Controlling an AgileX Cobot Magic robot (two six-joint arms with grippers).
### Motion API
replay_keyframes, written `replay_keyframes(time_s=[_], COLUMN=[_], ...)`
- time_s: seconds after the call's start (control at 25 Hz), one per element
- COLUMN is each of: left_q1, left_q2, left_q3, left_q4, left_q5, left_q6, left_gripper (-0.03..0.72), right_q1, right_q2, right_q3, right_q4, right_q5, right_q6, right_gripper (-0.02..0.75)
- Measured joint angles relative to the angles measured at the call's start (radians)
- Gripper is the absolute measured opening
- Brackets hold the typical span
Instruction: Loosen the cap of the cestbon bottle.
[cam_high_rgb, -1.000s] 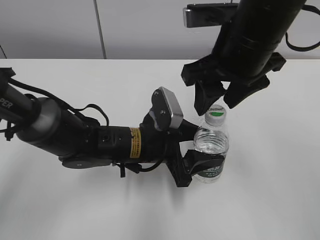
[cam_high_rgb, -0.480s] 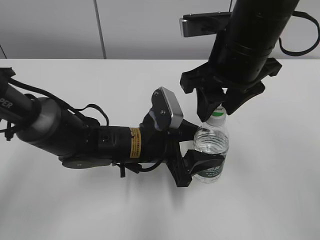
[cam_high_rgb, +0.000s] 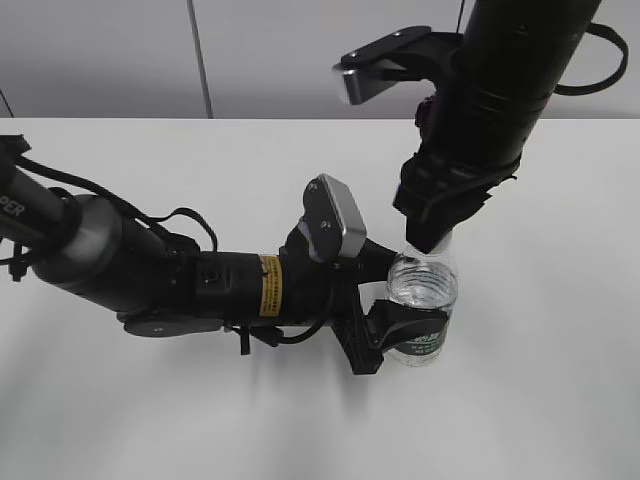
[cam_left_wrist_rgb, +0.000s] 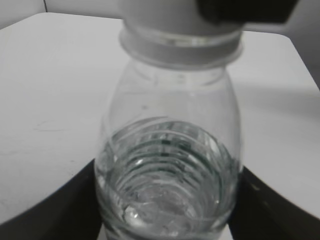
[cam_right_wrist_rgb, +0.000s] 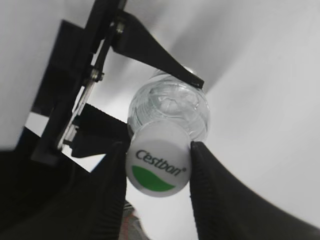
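Observation:
The cestbon bottle (cam_high_rgb: 424, 290) stands upright on the white table, clear and ribbed, with a dark green label near its base. My left gripper (cam_high_rgb: 405, 330) is shut on its lower body; the bottle fills the left wrist view (cam_left_wrist_rgb: 167, 165), between the dark jaws (cam_left_wrist_rgb: 165, 220). My right gripper (cam_high_rgb: 432, 232) comes down from above and is shut on the cap (cam_right_wrist_rgb: 158, 165), a white cap with a green patch and "Cestbon" lettering, held between both fingers (cam_right_wrist_rgb: 158, 172). In the exterior view the cap is hidden by the right gripper.
The white table (cam_high_rgb: 560, 380) spreads around the bottle. The left arm (cam_high_rgb: 150, 280) lies across the table's left half. A grey wall (cam_high_rgb: 280, 60) runs behind the table.
My right gripper has come down over the bottle's top, rotated, and closed on the cap, which now is hidden in the exterior view. The left arm and bottle have stayed still.

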Motion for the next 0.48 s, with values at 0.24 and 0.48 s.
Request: replay_keyframes(time_s=[0.24,0.48], left_q1=[0.0,0.0], left_q2=[-0.001,-0.001], left_q3=[0.0,0.0], left_q4=[0.005,0.006], left_q5=[0.0,0.0], left_q6=[0.002,0.002], left_gripper=[0.526,0.526], right_q1=[0.0,0.0], right_q2=[0.0,0.0], right_q3=[-0.003,-0.005], right_q4=[-0.002,-0.001], right_q5=[0.0,0.002], right_q6=[-0.681,-0.845], right_gripper=[0.305,0.305])
